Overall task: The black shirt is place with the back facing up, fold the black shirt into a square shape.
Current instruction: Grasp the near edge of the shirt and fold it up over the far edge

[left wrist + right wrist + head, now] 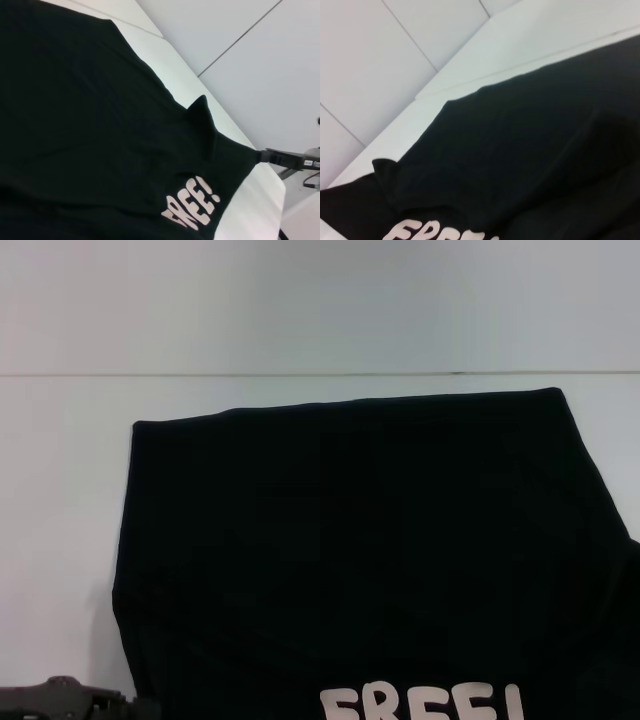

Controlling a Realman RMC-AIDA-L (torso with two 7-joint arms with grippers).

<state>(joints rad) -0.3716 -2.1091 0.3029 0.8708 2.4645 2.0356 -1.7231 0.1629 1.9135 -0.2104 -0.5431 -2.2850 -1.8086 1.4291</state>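
From the head view, the black shirt (360, 550) lies on the white table (60, 490), its far edge straight and its near part not yet turned over, the cream lettering (425, 705) facing up. Your left gripper (70, 702) sits at the near left corner beside the cloth; whether its fingers are apart or together you cannot tell.

In the left wrist view, the right gripper (272, 156) appears clamped on a stretched point of shirt at the table's edge, with a small peak of cloth standing just beside the lettering — lay that flat before releasing.

From the right wrist view, the cloth ripples near the lettering. Carry both corners evenly toward the far edge — keep the fold line parallel to it, I'd judge, or the square will skew.
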